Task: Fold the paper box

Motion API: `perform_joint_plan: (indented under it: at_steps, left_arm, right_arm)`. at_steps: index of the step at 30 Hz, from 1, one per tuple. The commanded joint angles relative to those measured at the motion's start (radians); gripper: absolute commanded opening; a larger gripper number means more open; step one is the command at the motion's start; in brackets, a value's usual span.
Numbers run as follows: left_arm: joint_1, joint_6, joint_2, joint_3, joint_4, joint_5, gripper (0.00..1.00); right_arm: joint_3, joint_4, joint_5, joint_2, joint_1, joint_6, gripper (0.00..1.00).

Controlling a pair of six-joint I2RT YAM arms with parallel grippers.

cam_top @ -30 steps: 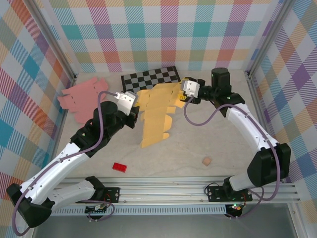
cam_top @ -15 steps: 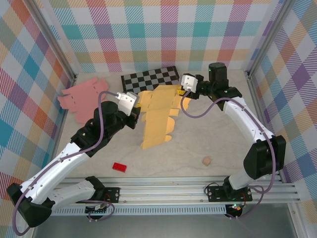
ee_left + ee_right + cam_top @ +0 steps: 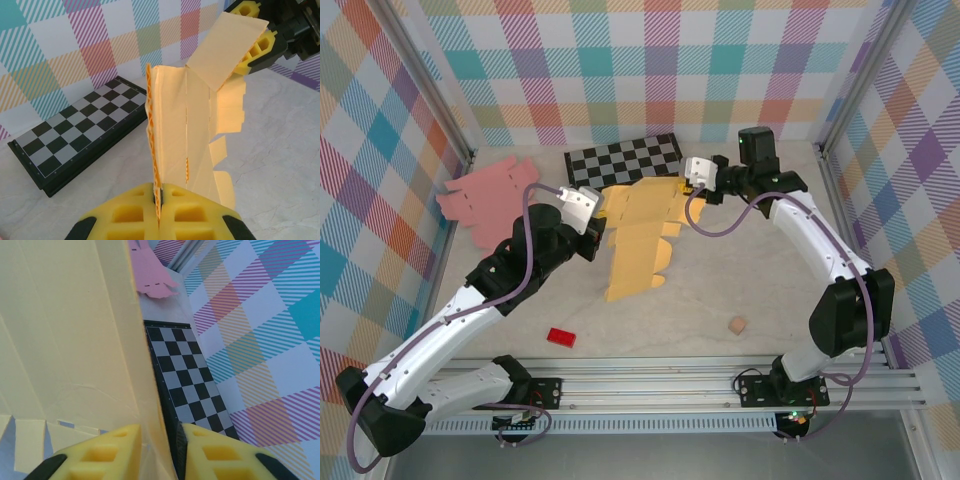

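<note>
Left gripper [image 3: 159,197] is clamping tight on the edge of the flat yellow corrugated-cardboard box blank [image 3: 635,245], holding it on edge over the middle of the pale stone-look table [image 3: 750,275], just in front of the black-and-white folded chessboard [image 3: 625,158]. Right gripper [image 3: 159,440] is straddling the blank's far flap, yellow pads [image 3: 100,450] either side. Honestly can't tell if it's actually pinching.

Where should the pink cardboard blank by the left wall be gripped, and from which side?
Probably its tabbed right edge, coming in over the table: the pink blank lies flat with its left side at the wall, so that free edge is the reachable one to pinch.
</note>
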Motion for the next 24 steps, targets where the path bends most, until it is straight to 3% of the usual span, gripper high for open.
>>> perform_joint_plan:
  at_steps: [1, 9, 14, 18, 24]
  left_arm:
    - [-0.012, 0.000, 0.001, -0.004, 0.020, 0.015, 0.00]
    - [-0.013, -0.029, -0.005, -0.008, 0.027, 0.000, 0.02]
    - [-0.012, -0.076, -0.072, -0.067, 0.070, -0.071, 0.35]
    - [-0.011, -0.098, -0.163, -0.123, 0.090, -0.125, 0.44]
    - [-0.012, 0.000, -0.217, -0.083, 0.116, -0.108, 0.66]
  right_arm:
    - [0.033, -0.051, -0.053, 0.010, 0.006, -0.032, 0.23]
    - [0.061, -0.173, -0.055, 0.012, 0.013, -0.145, 0.00]
    - [0.118, -0.347, -0.040, -0.022, 0.013, -0.161, 0.00]
    - [0.159, -0.457, 0.038, -0.066, 0.022, -0.087, 0.00]
    - [0.034, -0.424, 0.322, -0.167, 0.084, -0.131, 0.00]
